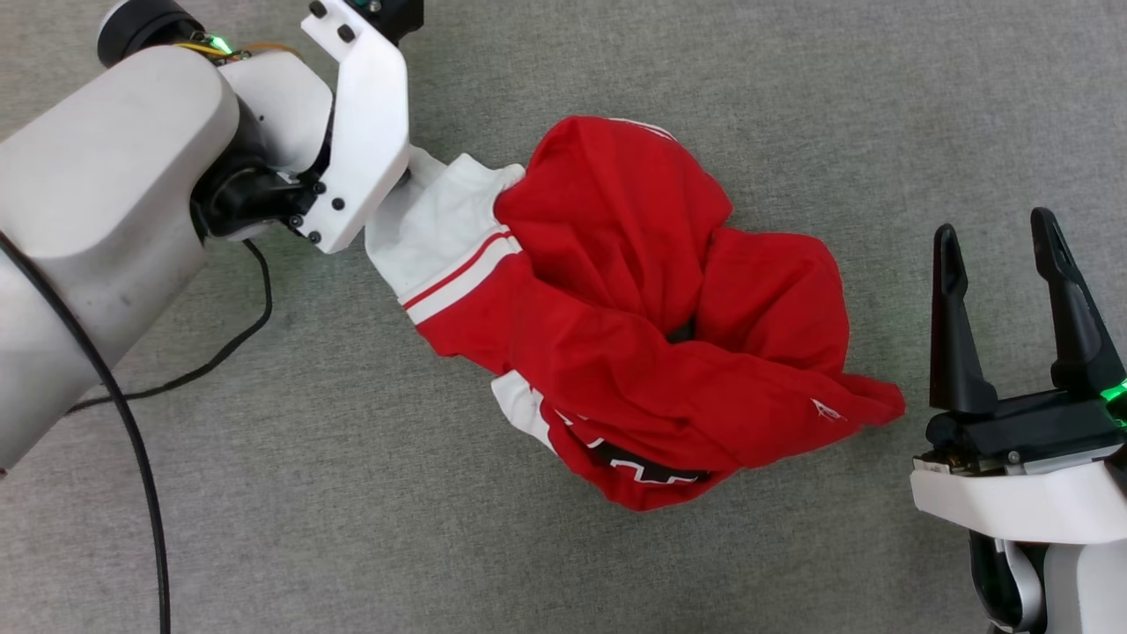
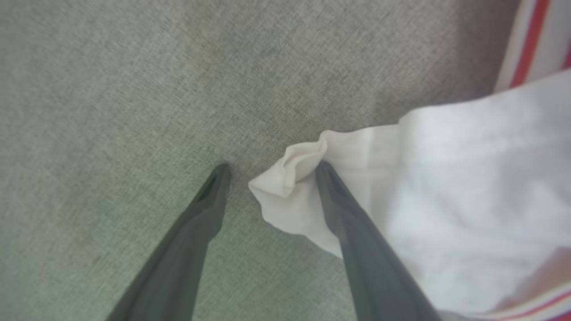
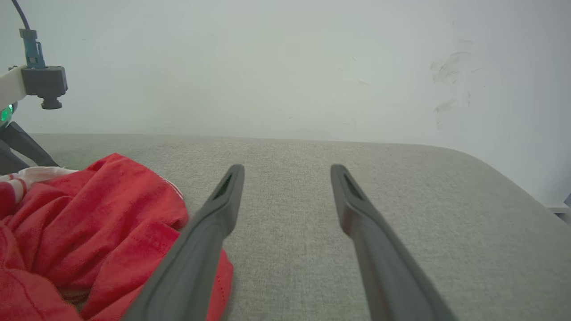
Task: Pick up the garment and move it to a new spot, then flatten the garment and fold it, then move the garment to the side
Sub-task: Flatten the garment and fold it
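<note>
A black cable lies left of the garment.

Left gripper points down at a grey woven surface, jaws spread wide. Garment: white sleeve cloth, its crumpled corner poking in between the fingertips, against the finger on the view's right. Red-and-white striped trim upper right. Picture soft; the finger seems to touch the cloth, nothing pinched.
</note>
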